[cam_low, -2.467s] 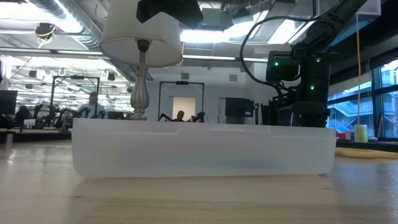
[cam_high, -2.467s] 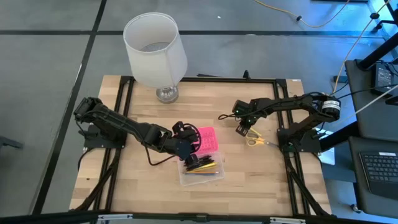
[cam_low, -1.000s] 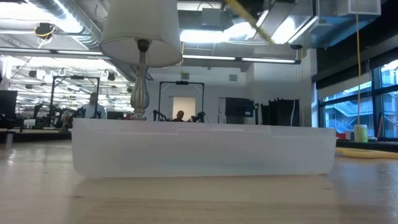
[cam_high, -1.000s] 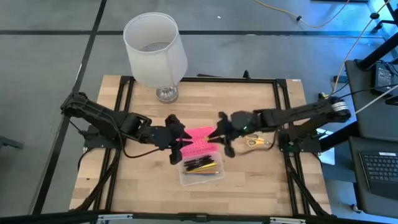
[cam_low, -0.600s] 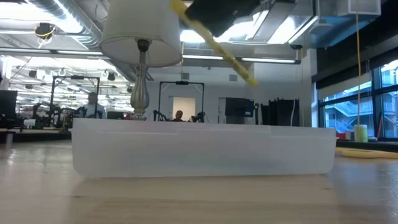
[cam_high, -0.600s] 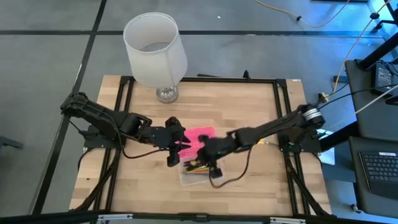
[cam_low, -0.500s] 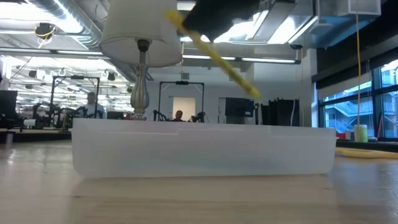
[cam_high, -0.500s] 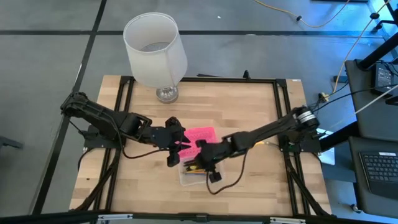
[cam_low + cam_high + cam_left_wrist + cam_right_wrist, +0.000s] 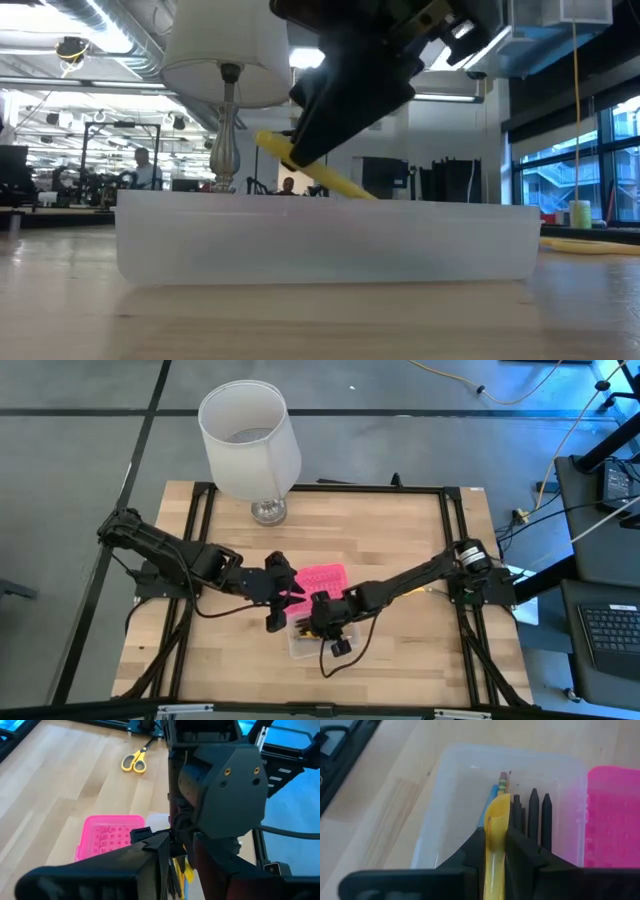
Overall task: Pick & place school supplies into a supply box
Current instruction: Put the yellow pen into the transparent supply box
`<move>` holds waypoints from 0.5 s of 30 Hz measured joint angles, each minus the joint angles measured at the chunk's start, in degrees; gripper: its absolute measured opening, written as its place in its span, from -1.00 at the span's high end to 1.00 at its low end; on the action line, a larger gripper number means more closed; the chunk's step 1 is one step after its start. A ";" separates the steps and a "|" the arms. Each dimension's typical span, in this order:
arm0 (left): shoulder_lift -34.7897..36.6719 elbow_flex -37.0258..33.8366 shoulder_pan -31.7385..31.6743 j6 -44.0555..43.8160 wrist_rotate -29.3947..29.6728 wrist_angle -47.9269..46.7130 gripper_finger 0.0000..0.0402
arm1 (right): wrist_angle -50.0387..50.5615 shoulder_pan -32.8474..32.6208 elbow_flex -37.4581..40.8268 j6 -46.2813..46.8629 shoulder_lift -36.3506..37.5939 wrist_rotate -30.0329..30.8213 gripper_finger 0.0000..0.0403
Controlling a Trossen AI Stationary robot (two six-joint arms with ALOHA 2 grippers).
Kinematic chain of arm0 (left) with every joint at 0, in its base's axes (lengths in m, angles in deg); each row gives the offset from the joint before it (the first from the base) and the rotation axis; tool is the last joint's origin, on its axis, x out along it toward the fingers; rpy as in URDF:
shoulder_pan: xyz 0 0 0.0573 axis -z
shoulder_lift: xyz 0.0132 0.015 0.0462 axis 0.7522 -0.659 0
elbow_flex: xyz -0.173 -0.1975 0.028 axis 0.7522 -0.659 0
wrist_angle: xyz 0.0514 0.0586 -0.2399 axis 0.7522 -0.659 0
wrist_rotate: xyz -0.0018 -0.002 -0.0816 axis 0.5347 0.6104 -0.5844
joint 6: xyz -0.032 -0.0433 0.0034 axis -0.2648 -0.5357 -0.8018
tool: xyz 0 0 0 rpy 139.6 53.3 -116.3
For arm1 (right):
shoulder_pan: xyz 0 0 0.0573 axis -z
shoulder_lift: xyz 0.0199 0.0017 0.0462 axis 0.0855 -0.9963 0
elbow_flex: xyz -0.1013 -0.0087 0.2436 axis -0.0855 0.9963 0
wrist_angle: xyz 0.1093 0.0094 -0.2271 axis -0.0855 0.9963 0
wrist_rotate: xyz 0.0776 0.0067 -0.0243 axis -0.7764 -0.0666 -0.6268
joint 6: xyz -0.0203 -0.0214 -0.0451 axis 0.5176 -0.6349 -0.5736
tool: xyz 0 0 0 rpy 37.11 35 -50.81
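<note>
1. Supply box (image 9: 322, 622) sits mid-table, a bit toward the front edge, with its clear base open and the pink lid (image 9: 318, 581) folded back flat behind it.
2. Already in the base: a few black pens (image 9: 534, 815), plus what looks like a wood pencil (image 9: 502, 781) and something blue beside it. So a good share of the job looks done.
3. Right gripper (image 9: 322, 622) is reaching right over the base, clamped on a yellow marker (image 9: 496, 842). From table height the marker (image 9: 312, 172) slants down, its lower end about level with the box rim, so I'd call this the drop-in step, not finished yet.
4. Left gripper (image 9: 281, 592) is hovering well above the lid's left edge, not steadying the box.
5. Still left, as far as I can see: the yellow-handled scissors (image 9: 134, 761), lying on the wood well apart from the box, over on the right arm's side. After that probably just shutting the lid, if that even counts.
6. Lamp (image 9: 251, 445) at the back is just scenery.
</note>
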 joint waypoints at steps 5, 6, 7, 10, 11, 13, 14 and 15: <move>0.00 -0.01 -0.02 -0.13 0.02 -0.04 0.61 | 0.07 0.00 0.00 0.11 -0.22 0.00 0.67; -0.02 -0.01 -0.02 -0.13 0.02 -0.03 0.61 | 0.07 0.00 0.00 0.12 -0.22 0.00 0.67; 0.00 -0.01 -0.02 -0.14 0.02 -0.02 0.62 | 0.11 0.00 0.00 0.13 -0.22 0.00 0.67; -0.02 -0.02 -0.02 -0.11 0.04 -0.02 0.61 | 0.09 0.02 0.00 -0.07 -0.22 0.00 0.67; -0.02 -0.02 -0.02 -0.12 0.03 -0.02 0.61 | 0.10 0.08 0.00 -0.18 -0.22 0.00 0.67; -0.04 -0.02 -0.02 -0.13 0.04 -0.02 0.60 | 0.09 0.10 0.00 -0.22 -0.22 0.00 0.67; -0.04 -0.02 -0.02 -0.14 0.04 -0.02 0.60 | 0.07 0.15 0.00 -0.24 -0.22 0.00 0.67; -0.04 -0.02 -0.02 -0.16 0.04 -0.02 0.59 | 0.09 0.15 0.00 -0.24 -0.22 0.00 0.67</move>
